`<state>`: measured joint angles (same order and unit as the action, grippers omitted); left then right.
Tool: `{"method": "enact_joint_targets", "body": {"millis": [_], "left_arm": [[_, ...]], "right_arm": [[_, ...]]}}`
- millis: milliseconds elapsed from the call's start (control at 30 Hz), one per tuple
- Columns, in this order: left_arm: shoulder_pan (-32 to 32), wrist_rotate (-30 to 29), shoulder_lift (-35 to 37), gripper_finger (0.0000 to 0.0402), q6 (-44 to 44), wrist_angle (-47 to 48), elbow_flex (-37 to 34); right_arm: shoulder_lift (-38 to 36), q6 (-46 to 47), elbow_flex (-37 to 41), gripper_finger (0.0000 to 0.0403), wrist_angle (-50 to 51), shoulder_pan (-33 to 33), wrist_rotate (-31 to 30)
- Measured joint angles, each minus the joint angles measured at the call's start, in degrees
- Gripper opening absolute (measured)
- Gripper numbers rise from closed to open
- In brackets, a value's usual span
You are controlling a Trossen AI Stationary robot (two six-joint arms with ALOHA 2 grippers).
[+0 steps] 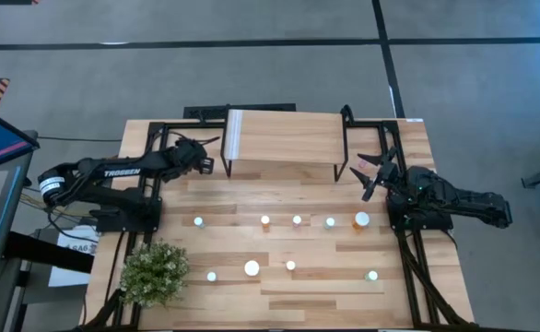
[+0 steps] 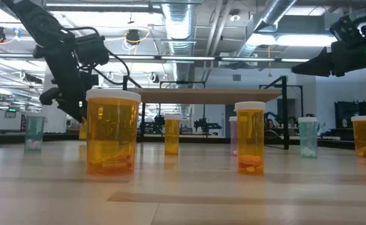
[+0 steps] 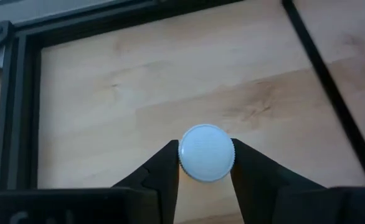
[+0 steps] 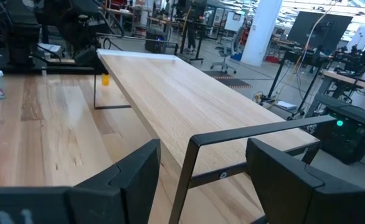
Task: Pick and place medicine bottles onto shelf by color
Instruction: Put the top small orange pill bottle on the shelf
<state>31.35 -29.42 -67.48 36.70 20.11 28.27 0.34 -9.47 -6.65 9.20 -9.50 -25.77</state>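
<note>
The shelf (image 1: 284,138), a light wood top on thin black legs, stands at the table's far middle. Several white-capped medicine bottles stand in two rows nearer the front: small ones (image 1: 264,220), a larger orange one (image 1: 361,219) and a big one (image 1: 252,268). My left gripper (image 1: 205,159) is by the shelf's left leg, shut on a small orange bottle (image 2: 83,130), whose round white cap (image 3: 206,152) sits between the fingers. My right gripper (image 1: 369,175) hangs open off the shelf's right end with nothing between its fingers (image 4: 139,174). My left gripper pinches the bottle's white cap by its rim (image 3: 189,155), one finger (image 3: 167,165) on each of two opposite sides. The fingers slant down from the table's left. The bottle stands upright under them, beside the shelf's left leg; the big bottle in front hides its foot.
A black frame (image 3: 20,106) runs along the table's edges close to the left gripper. A small green plant (image 1: 155,272) stands at the near left corner. The shelf's black leg (image 4: 189,168) rises right in front of the right gripper.
</note>
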Motion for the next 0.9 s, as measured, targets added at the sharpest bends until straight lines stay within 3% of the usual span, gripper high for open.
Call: {"method": "enact_joint_targets", "body": {"millis": [167, 333, 533, 700, 900], "left_arm": [[0.66, -1.18, 1.68, 0.0112, -2.35, 5.77, 4.10], [2.52, -3.44, 5.79, 0.0112, -4.44, 13.20, 12.61], [2.99, 0.99, 7.35, 0.0112, -9.57, 13.42, 24.81], [2.89, 3.70, 2.75, 0.0112, -13.97, 14.02, 35.64], [2.89, 7.16, -8.11, 0.0112, -18.95, 16.80, 48.67]], "right_arm": [[0.00, 0.00, 0.01, 0.0260, 0.81, 0.01, 0.00], [0.00, 0.00, 0.00, 0.0260, 1.35, -0.01, 0.00], [0.00, 0.00, -0.01, 0.0260, 1.72, 0.01, -0.01], [0.00, 0.00, 0.01, 0.0260, 2.01, 0.00, 0.01], [0.00, 0.00, 0.00, 0.0260, 2.86, 0.01, 0.00]]}}
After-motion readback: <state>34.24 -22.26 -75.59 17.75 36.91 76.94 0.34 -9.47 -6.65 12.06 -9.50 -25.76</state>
